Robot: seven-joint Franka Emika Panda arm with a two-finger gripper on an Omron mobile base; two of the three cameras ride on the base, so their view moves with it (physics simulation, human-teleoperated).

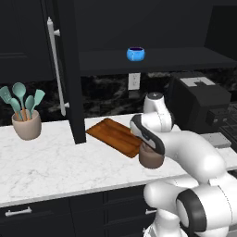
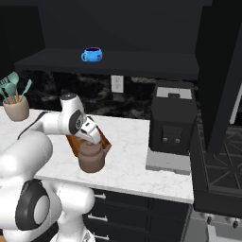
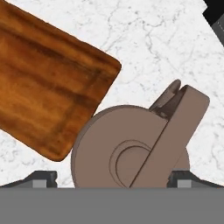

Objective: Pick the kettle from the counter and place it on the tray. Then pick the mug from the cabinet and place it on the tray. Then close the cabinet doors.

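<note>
The brown-grey kettle (image 1: 151,159) (image 2: 91,159) (image 3: 127,151) stands on the white marble counter (image 1: 55,162) just off the near corner of the wooden tray (image 1: 113,133) (image 3: 48,83). My gripper (image 2: 92,143) (image 3: 113,181) hangs open right above the kettle. One fingertip (image 3: 43,178) shows at each side of the kettle's body, and its arched handle (image 3: 173,131) runs slantwise between them. The blue mug (image 1: 135,54) (image 2: 91,54) sits on the shelf of the open dark cabinet (image 1: 152,58). Both cabinet doors (image 1: 71,69) (image 2: 220,71) stand open.
A beige pot of teal utensils (image 1: 26,124) stands at the counter's left. A black appliance (image 2: 172,118) sits right of the kettle, with a stove (image 2: 222,165) beyond it. The left door's edge reaches down to the counter beside the tray.
</note>
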